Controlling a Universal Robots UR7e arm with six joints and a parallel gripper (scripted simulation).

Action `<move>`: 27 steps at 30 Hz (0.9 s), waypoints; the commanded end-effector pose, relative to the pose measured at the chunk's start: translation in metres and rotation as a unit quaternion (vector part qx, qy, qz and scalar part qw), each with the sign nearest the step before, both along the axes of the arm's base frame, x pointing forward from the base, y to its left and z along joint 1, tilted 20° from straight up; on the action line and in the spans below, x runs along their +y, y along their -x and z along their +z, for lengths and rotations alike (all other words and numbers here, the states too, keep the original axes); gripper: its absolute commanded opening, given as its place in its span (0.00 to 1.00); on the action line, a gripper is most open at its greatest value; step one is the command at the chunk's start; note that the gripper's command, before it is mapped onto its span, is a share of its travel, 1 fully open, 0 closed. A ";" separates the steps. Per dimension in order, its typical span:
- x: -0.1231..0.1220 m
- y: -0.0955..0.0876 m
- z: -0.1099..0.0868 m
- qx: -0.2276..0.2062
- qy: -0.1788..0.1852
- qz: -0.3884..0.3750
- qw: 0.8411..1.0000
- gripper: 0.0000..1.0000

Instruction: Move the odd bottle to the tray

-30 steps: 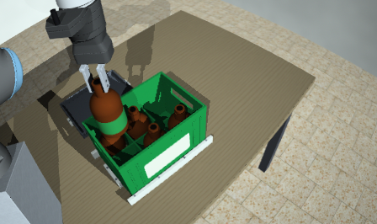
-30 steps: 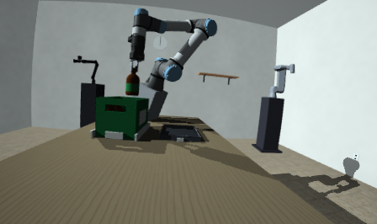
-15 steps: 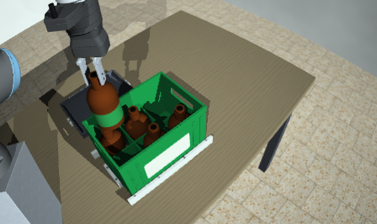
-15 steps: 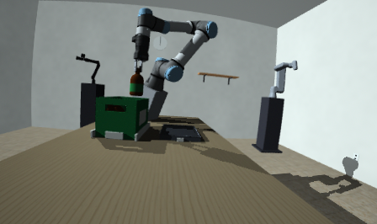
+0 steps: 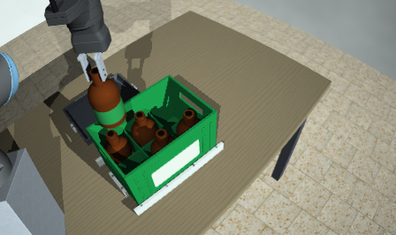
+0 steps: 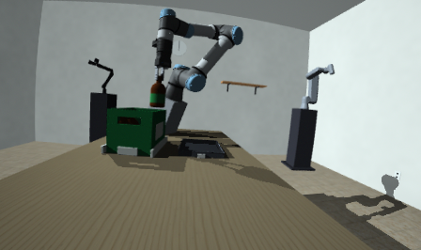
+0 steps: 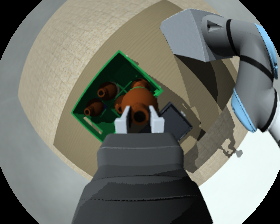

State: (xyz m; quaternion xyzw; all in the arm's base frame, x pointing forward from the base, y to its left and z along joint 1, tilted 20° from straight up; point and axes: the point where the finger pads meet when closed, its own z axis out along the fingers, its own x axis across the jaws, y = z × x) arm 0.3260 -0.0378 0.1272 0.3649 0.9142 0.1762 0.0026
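Note:
My gripper [image 5: 94,72] is shut on the neck of a brown bottle with a green label [image 5: 105,102]. The bottle hangs upright in the air, clear above the crate's back corner, on the side toward the tray. It also shows in the side view [image 6: 157,94] and under my fingers in the wrist view [image 7: 138,102]. The green crate [image 5: 156,142] stands on the table with several brown bottles upright in its cells, such as one at the front left [image 5: 116,145] and one at the right [image 5: 188,121]. The dark tray [image 5: 90,107] lies flat behind the crate, partly hidden by the held bottle.
The crate rests on a white base strip [image 5: 181,177] near the table's front edge. The tray shows beside the crate in the side view [image 6: 203,148]. A grey pedestal [image 5: 26,200] stands at the lower left. Other arms on dark stands are off the table.

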 end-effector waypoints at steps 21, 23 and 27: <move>0.047 -0.008 0.018 0.000 0.000 0.000 1.000 0.00; 0.052 -0.008 0.019 0.000 0.000 0.000 1.000 0.00; 0.058 -0.009 0.022 0.000 0.000 0.000 1.000 0.00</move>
